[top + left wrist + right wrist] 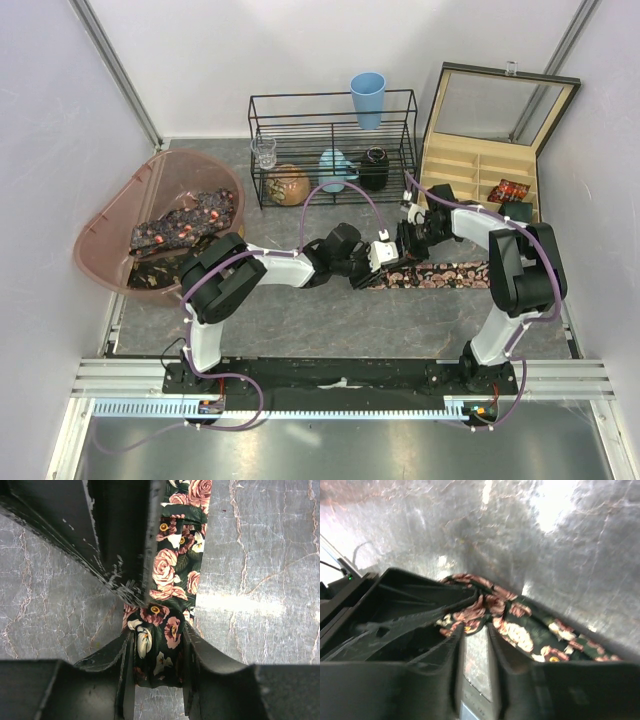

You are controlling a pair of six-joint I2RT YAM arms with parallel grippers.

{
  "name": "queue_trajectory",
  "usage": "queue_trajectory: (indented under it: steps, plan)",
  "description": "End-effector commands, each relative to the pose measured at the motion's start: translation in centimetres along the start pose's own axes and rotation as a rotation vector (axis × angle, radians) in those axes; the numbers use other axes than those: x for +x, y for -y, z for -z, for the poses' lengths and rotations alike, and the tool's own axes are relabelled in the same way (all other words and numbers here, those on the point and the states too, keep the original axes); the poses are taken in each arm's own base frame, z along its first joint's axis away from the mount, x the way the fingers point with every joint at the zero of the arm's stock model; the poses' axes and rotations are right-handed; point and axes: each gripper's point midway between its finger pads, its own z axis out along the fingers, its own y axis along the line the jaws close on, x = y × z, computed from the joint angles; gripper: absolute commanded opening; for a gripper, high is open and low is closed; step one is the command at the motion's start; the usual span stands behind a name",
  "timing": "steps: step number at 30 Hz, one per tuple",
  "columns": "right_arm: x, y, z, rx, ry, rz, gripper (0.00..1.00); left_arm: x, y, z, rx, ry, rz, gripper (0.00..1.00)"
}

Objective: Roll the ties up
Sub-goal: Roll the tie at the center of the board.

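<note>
1. Watching for slip: your tie (440, 275) lies flat on the table (300, 320), centre-right, and its end by the grippers is folded into a small coil (160, 652). If the two grippers turn out of step, the coil will likely loosen or skew.
2. Crowding: both grippers meet at that one end, so fingers could collide or drag the tie.
3. Left gripper (159, 642): jaws clamped on the coil.
4. Right gripper (476, 630): jaws narrowly apart, tips at the tie's end. The view is blurred, so you cannot tell whether they pinch it.
</note>
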Motion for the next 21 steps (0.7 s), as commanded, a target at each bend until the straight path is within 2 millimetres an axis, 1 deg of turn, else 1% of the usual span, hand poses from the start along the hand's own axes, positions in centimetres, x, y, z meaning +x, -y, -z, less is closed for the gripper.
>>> queue_trajectory:
  steps: [1,3,8,9,11,12,14,15,16,17,18,20,21]
  plan:
    - [-0.1,1.3,-1.5,0.005,0.010,0.011,0.24,5.7,1.7,0.1,0.050,-0.161,0.049,0.09]
    - [0.4,1.6,-2.1,0.005,-0.002,0.006,0.22,5.7,1.7,0.1,0.052,-0.158,0.054,0.10]
    - [1.6,2.7,-3.3,0.051,-0.030,0.025,0.22,5.7,1.7,0.1,0.052,-0.158,0.057,0.11]
    - [1.8,3.3,-3.6,0.080,-0.040,0.025,0.22,5.7,1.8,0.1,0.059,-0.157,0.058,0.13]
    - [2.0,4.0,-3.8,0.105,-0.049,0.023,0.22,5.4,1.9,0.1,0.067,-0.147,0.074,0.20]
    - [2.1,4.4,-3.8,0.133,-0.050,0.028,0.22,5.4,1.7,0.2,0.067,-0.140,0.085,0.27]
    - [2.2,4.9,-3.8,0.161,-0.051,0.043,0.22,4.8,1.6,0.3,0.067,-0.116,0.108,0.37]
    - [2.2,5.3,-3.7,0.184,-0.055,0.045,0.22,4.9,1.4,0.6,0.062,-0.106,0.121,0.47]
    - [2.4,5.6,-3.7,0.195,-0.062,0.050,0.22,3.9,1.0,0.6,0.051,-0.057,0.125,0.51]
    - [2.4,5.8,-3.7,0.205,-0.066,0.050,0.21,3.1,0.9,1.0,0.057,-0.020,0.121,0.55]
    - [2.5,6.0,-3.6,0.211,-0.070,0.053,0.22,3.5,0.8,1.4,0.051,-0.008,0.129,0.61]
    - [2.7,6.4,-3.6,0.232,-0.076,0.058,0.21,1.5,0.2,1.9,0.039,0.084,0.109,0.65]
    - [2.8,6.5,-3.6,0.238,-0.081,0.065,0.22,1.9,0.2,2.2,0.033,0.103,0.109,0.73]
